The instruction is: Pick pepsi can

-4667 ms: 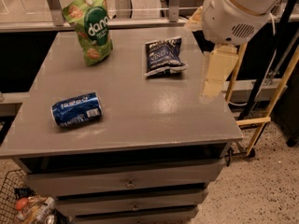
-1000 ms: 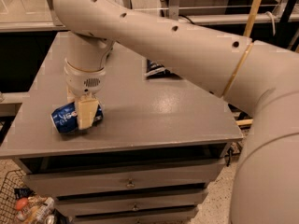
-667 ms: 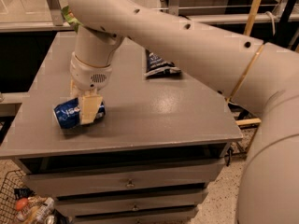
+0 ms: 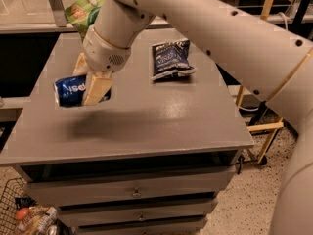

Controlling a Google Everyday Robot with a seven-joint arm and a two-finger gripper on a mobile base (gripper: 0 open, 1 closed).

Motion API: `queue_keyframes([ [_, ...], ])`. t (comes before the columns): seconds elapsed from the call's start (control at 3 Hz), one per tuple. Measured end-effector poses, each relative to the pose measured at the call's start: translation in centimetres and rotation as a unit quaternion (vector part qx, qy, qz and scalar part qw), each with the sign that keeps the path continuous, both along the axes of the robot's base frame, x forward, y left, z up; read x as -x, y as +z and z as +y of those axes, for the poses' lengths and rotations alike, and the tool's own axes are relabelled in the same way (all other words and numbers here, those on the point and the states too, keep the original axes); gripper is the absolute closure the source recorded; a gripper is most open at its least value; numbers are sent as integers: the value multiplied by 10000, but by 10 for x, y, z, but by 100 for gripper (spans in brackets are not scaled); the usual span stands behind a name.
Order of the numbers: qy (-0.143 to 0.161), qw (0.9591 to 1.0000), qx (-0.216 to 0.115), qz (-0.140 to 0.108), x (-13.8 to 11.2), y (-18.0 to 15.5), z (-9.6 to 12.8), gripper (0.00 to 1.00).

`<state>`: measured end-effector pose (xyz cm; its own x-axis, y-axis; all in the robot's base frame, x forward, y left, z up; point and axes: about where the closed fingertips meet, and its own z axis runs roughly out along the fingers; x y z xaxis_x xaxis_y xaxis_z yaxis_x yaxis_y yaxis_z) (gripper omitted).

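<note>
**Spotter:** What's different from a second ago?

**Operator:** The pepsi can (image 4: 68,91) has come up. It was lying on its side on the table (image 4: 156,126) under my gripper (image 4: 85,92). Now it hangs clear of the top, out at about 9 o'clock of the surface, with a soft shadow (image 4: 98,124) on the grey beneath it.

**Spotter:** Are the jaws properly on it?

**Operator:** They are closed down to the can's width across its body. One cream finger (image 4: 96,88) crosses the near face and the other sits behind. The can lies sideways between them, white lettering towards me.

**Spotter:** How do you expect it to handle?

**Operator:** It's thin, smooth, glossy metal, so I judge it slippery and easy to dent. It wants a firm pinch and no more. I can't tell whether it's full; if it is, the weight will try to twist it about the fingers. My hold looks nearer the can's 3 o'clock end than its middle, so the free end could droop. Mid-body, off the rims, is the better place.

**Spotter:** Anything close by?

**Operator:** The dark blue snack bag (image 4: 170,58) is at 1 o'clock and a green bag (image 4: 87,8) at 11 o'clock. Both are well apart from the can.
</note>
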<state>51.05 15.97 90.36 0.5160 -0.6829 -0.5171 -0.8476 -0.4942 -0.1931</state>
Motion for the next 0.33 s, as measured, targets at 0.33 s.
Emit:
queue_keyframes([
  [0.33,59,9996,-279,-27,-4,17,-2,100],
])
